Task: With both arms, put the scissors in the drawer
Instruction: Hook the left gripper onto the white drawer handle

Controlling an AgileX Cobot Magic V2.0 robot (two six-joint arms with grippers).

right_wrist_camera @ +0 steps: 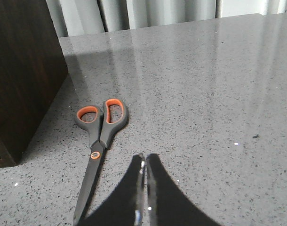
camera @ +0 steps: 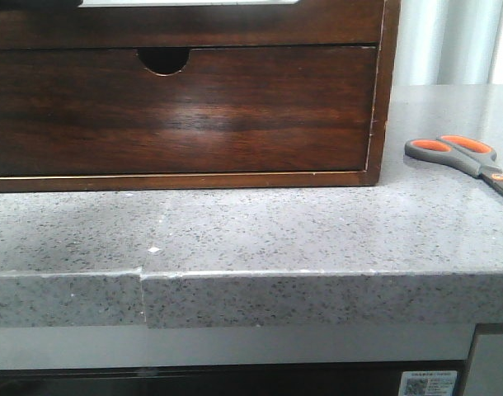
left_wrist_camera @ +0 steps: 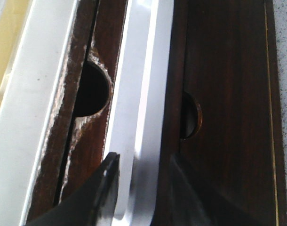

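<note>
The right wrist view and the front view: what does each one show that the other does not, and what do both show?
Only the right wrist view shows the right gripper, its fingers together above the bare counter, and the scissors' full blades. Only the front view shows a drawer front with a half-round notch and the counter's front edge. Both show the scissors lying flat on the grey counter beside the wooden cabinet, untouched.
</note>
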